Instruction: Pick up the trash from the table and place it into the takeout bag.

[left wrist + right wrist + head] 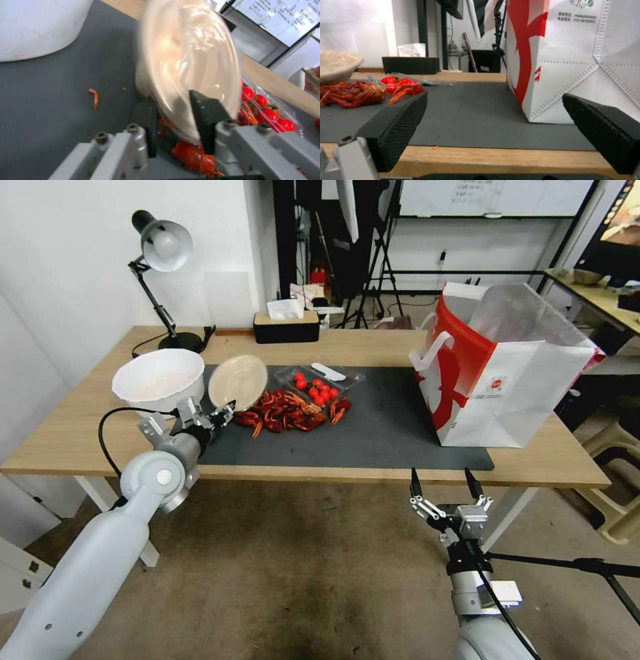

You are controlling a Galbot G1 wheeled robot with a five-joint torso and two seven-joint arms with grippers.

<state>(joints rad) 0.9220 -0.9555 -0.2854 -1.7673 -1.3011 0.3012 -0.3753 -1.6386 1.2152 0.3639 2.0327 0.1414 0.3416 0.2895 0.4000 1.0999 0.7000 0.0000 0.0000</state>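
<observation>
Left gripper (217,415) sits at centre-left of the head view, clamped on the lower rim of a beige round lid (238,381), holding it up on edge, tilted, just above the left end of the grey mat (373,437). From the left wrist camera the two dark fingers (204,113) pinch the thin glossy rim of that lid (190,60), one either side, with red crayfish shells (195,156) directly beneath. Just right of the lid in the head view lies that pile of crayfish shells (287,415) on the mat, and touching it behind, a clear tray of cherry tomatoes (319,385). To the left of the gripper stands a big white bowl (159,378), upright, at the mat's edge. Over on the right of the frame the takeout bag (513,380) stands open on the mat's far-right end, well apart from the lid. Right gripper (445,481) hovers low at lower centre-right, just off the table's (80,440) front edge, fingers spread wide, gripping nothing. At the back of the table, upper left, a black desk lamp (160,253) and a dark tissue box (287,327).
</observation>
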